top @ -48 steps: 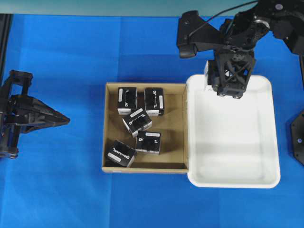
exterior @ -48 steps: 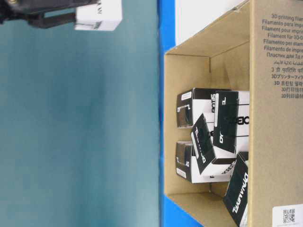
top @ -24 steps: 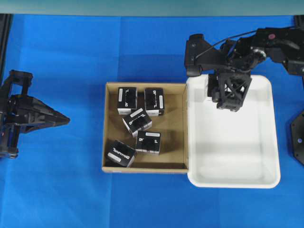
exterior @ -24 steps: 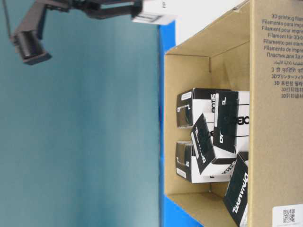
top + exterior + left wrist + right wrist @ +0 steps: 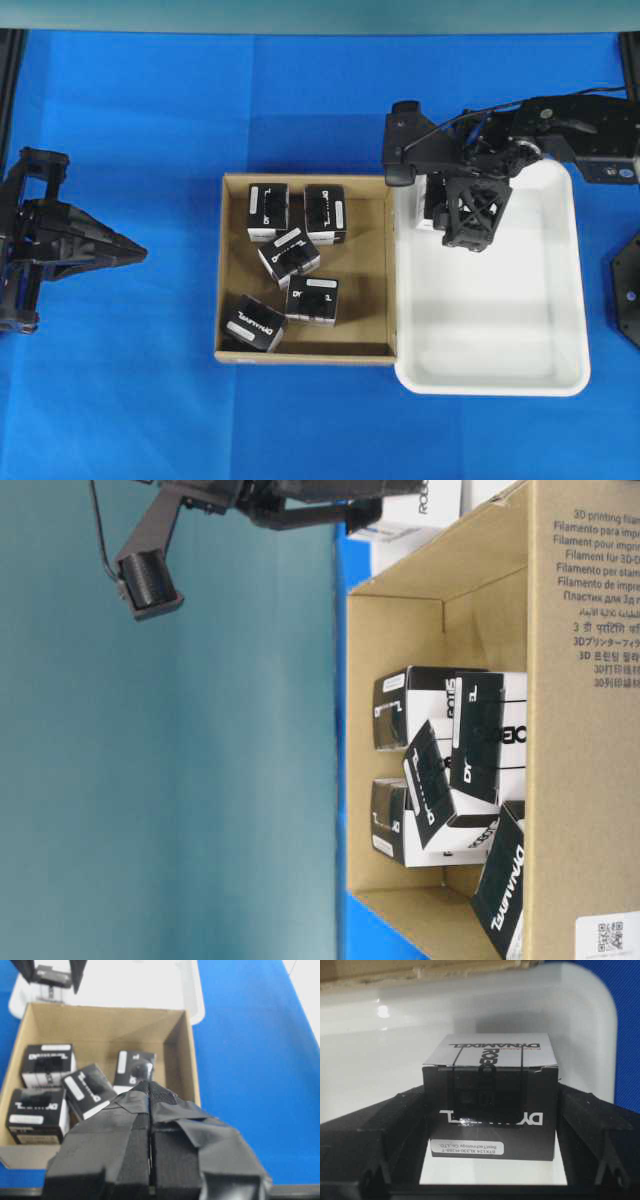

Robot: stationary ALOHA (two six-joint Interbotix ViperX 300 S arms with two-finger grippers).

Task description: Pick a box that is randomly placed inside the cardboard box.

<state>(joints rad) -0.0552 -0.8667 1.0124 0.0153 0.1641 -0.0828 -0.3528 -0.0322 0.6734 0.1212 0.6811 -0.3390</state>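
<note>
The right tool (image 5: 436,208) was clamped on a box (image 5: 490,1105), its two black fingers (image 5: 375,1135) pressed against the carton's opposite sides. In the right wrist view the held carton filled the middle of the frame, white label strip low on its near face, with the white tray (image 5: 380,1045) beneath and behind it. From overhead, this tool hung over the tray's (image 5: 530,330) upper left corner, at about 11 o'clock of the tray, just beside the wall it shared with the cardboard box (image 5: 375,300). Whether the held carton touched the tray floor could not be told. Five more black cartons lay inside the cardboard box: two side by side at 12 o'clock (image 5: 268,211) (image 5: 325,212), one tilted near the centre (image 5: 289,253), one just below it (image 5: 312,299), and one at 7 o'clock (image 5: 252,323). The left tool (image 5: 149,1125) was clenched, its taped fingers (image 5: 125,1135) pressed together, resting over the blue tabletop (image 5: 140,400) at 9 o'clock, well apart from the cardboard box.
</note>
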